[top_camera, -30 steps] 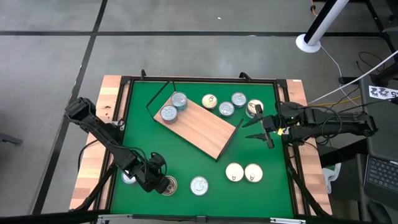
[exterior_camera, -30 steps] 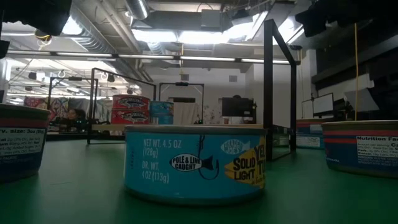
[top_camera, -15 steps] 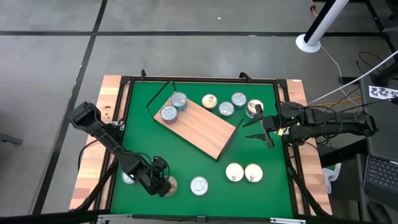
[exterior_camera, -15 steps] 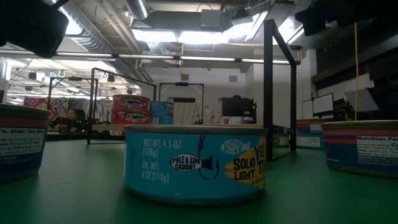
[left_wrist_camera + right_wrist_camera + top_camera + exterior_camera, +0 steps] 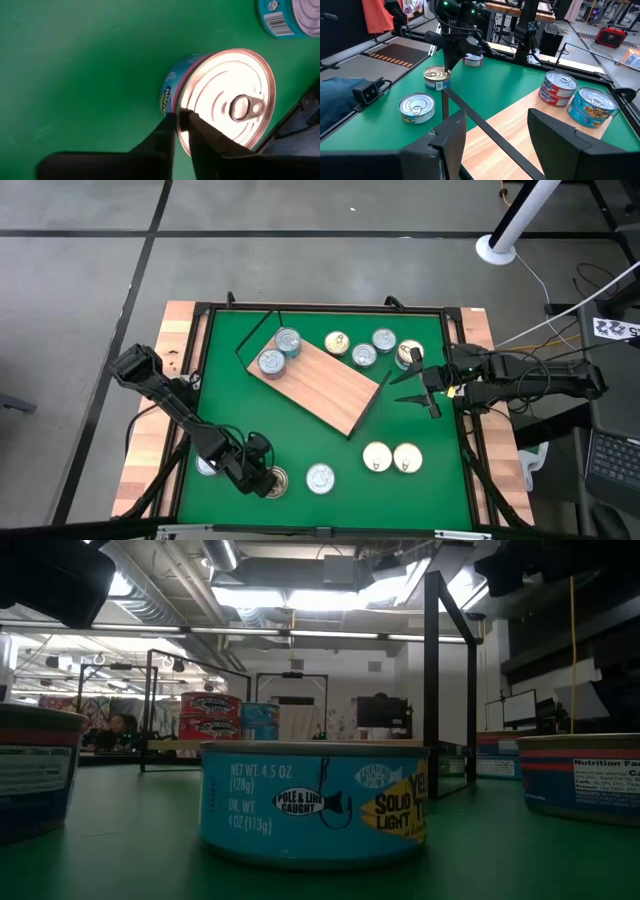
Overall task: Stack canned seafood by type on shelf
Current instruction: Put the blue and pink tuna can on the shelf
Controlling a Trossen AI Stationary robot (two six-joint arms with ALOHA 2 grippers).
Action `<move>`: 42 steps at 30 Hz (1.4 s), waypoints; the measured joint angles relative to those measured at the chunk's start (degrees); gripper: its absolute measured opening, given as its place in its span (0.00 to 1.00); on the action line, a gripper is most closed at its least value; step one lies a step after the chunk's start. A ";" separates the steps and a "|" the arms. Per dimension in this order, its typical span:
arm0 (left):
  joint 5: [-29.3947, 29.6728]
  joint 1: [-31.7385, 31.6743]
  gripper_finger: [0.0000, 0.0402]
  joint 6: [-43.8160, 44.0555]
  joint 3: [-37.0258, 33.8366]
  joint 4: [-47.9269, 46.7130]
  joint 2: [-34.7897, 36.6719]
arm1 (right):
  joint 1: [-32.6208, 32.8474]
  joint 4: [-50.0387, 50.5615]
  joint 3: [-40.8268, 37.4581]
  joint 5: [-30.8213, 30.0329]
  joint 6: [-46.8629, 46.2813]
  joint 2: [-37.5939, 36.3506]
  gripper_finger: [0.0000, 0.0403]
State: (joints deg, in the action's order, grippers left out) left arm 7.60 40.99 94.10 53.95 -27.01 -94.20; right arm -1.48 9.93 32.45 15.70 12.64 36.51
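A: Where is the left gripper (image 5: pixel 268 479) relative to the shelf (image 5: pixel 322 384)?

B: Well away from it, toward the near edge of the green surface (image 5: pixel 300 440), down on a gold-lidded tin (image 5: pixel 272 480). In the left wrist view its fingers (image 5: pixel 167 131) are drawn nearly together at that tin's rim, beside the pull-tab lid. Whether they actually pinch the rim or only touch it, I cannot tell.

A: And the tins around the shelf?

B: Two stacks of two tins (image 5: pixel 279 352) stand on the shelf's far left end, touching each other. Just off its far edge, on the surface, lie four more tins (image 5: pixel 372 346) in a loose row. Near the shelf's right corner, toward the front, a cream-lidded pair (image 5: pixel 392 457) sits side by side. A silver-lidded tin (image 5: pixel 320 478) rests just beside the one under the left gripper, and another tin (image 5: pixel 207 465) lies partly hidden under the left arm.

A: The right gripper (image 5: pixel 413 388)?

B: It hovers just off the shelf's right end, fingers (image 5: pixel 451 131) spread apart, holding nothing.
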 joint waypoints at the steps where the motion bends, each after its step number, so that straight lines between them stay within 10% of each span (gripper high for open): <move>1: 0.02 -0.12 0.03 0.25 0.01 0.04 0.01 | 0.00 0.00 0.00 0.00 0.36 0.00 0.52; 29: 2.34 -9.23 0.00 -0.37 -0.10 0.76 -0.10 | 2.11 -25.77 0.23 12.93 12.17 17.13 0.52; 42: 2.34 -11.43 0.00 -1.15 -0.10 0.91 -0.15 | 22.94 -25.44 5.49 -10.45 25.56 27.43 0.52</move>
State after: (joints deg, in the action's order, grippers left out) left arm 9.93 29.55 92.94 53.84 -26.10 -94.35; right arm 21.47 -15.50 37.93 5.25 38.20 63.94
